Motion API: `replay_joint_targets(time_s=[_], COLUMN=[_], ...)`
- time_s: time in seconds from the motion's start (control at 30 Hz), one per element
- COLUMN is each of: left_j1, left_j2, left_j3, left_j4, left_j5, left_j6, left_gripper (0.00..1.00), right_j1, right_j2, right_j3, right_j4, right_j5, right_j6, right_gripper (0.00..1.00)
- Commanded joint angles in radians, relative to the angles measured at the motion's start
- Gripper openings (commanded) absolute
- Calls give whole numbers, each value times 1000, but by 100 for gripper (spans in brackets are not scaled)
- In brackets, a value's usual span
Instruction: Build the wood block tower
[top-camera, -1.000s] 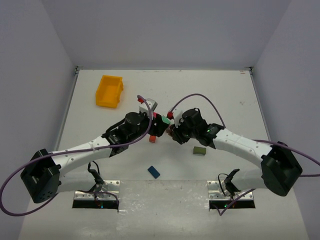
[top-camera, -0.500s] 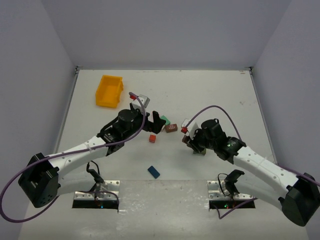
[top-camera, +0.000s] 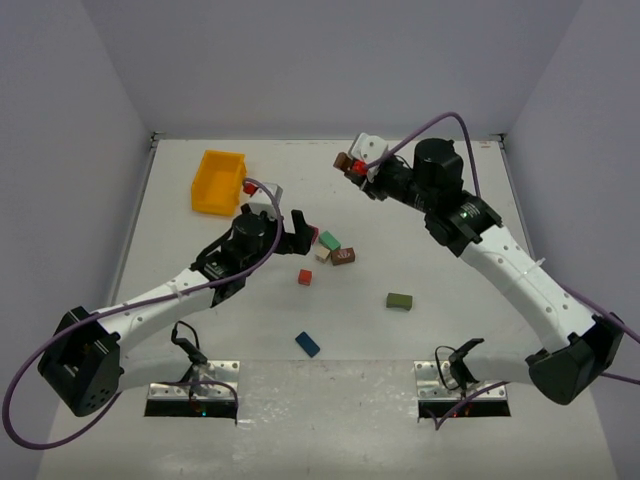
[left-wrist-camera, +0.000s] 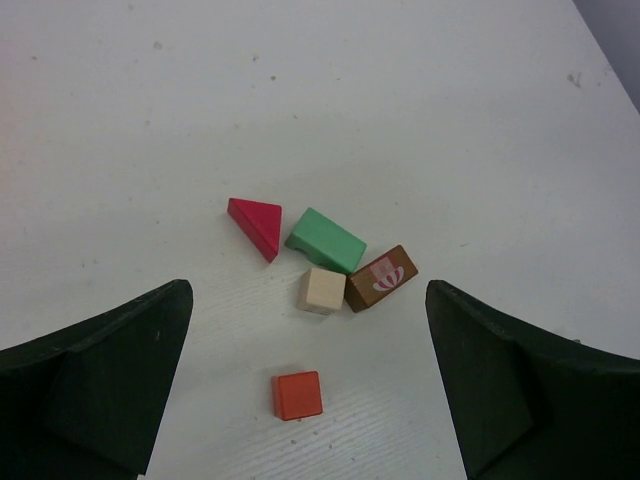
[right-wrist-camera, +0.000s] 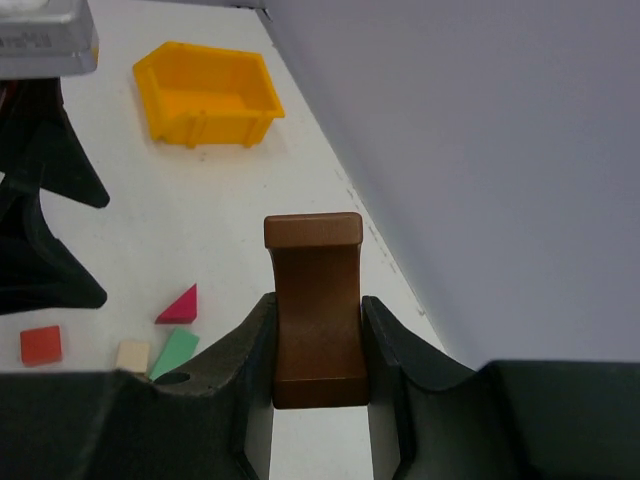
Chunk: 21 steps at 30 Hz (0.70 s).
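Note:
The wood blocks lie loose, and no tower stands. A magenta prism (left-wrist-camera: 256, 225), a green brick (left-wrist-camera: 326, 240), a cream cube (left-wrist-camera: 322, 290) and a brown printed brick (left-wrist-camera: 381, 278) cluster together (top-camera: 331, 248). A red cube (top-camera: 305, 277) sits nearer, with an olive brick (top-camera: 400, 300) to the right and a blue brick (top-camera: 308, 344) at the front. My left gripper (top-camera: 299, 229) is open and empty, well above the table, to the left of the cluster (left-wrist-camera: 305, 290). My right gripper (top-camera: 350, 166) is raised at the far middle, shut on a plain brown block (right-wrist-camera: 313, 310).
A yellow-orange bin (top-camera: 218, 182) stands at the back left and also shows in the right wrist view (right-wrist-camera: 208, 95). The back wall is close behind my right gripper. The left arm's cable loops over its wrist.
My right arm has risen from the table near the olive brick to the far middle, carrying the brown block. My left gripper has drawn back from the cluster.

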<state>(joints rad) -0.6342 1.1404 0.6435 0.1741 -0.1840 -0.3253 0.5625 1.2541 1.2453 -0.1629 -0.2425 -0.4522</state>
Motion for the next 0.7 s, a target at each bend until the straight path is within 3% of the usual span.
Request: replay_joint_targets(time_s=[0.0,0.13,0.27,0.37,0.67], left_j1=[4,4,5,5,4], left_j2=[-1,17,47,84,151], left_j3=[48,51,78,99,142], left_j4=[-28,-36,-49,-51,-84], left_j5=[-132,-194,-238,-243,-207], left_j6=[-40,-43,-42,-39,-44], left_gripper=[100,100,100,100,100], right_j1=[-47,-142,-257,-314,-331], right_j2=[20,-37,-58,-97,-278], right_j3=[-91,-271,-336,-407,-647], right_j4=[-26,-122,-294,-412,-428], right_j5=[-74,-211,-300,-347,-453], right_j6=[-82,-150,-213,-365,-471], right_gripper=[11,10,10,11,15])
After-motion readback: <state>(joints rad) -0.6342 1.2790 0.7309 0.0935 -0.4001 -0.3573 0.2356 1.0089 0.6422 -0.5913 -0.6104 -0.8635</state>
